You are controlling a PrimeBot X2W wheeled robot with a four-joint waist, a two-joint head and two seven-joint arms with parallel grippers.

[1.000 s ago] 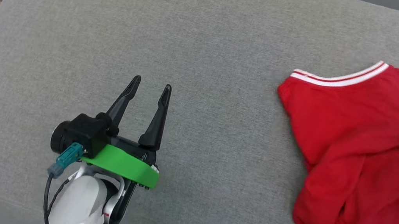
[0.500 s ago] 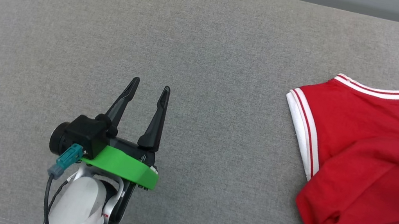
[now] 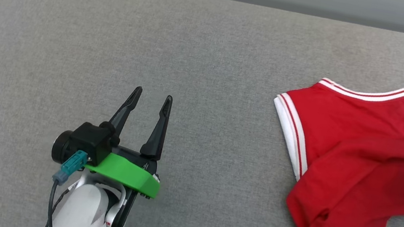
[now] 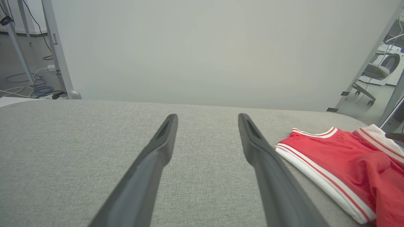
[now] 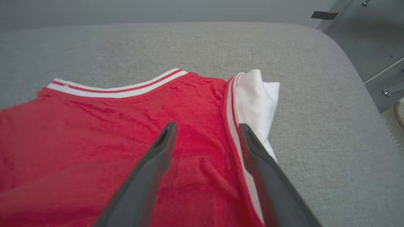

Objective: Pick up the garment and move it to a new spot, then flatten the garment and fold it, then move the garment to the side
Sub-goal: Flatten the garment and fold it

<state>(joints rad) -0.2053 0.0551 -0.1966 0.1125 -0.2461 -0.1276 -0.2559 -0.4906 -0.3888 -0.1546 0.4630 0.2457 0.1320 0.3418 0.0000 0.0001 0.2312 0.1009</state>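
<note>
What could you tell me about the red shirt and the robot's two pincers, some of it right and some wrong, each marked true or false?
1. The garment lies on a grey padded surface. True.
2. The left pincer is clamped on the garment. False: its fingers stand apart over bare grey fabric, well clear of the shirt.
3. The right pincer has its fingers spread above the shirt, close to a white sleeve. True.
4. The garment is folded into a neat rectangle. False: it is rumpled, with its lower part bunched up.
5. The garment lies on the robot's left side. False: it lies to its right.
</note>
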